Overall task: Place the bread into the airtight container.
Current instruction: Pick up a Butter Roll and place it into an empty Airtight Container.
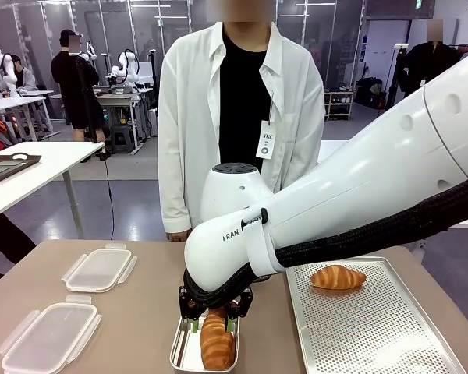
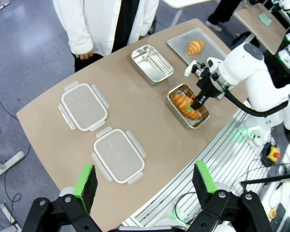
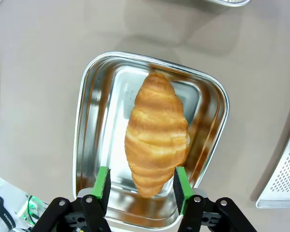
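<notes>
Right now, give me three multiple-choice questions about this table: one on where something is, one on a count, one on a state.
1. Where is the croissant by the right fingers?
A. On a tray
B. In a metal container
C. On a lid

2. How many croissants are on the table?
A. One
B. Two
C. Three

3. What state is the other container in?
A. Empty, lid off
B. Closed with a lid
C. Holding a croissant

Answers:
1 B: it lies in the metal container, its tip between the fingers.
2 B: one is in the container, and a second croissant is on the tray.
3 A: it shows bare metal inside, and both lids lie apart on the table.
</notes>
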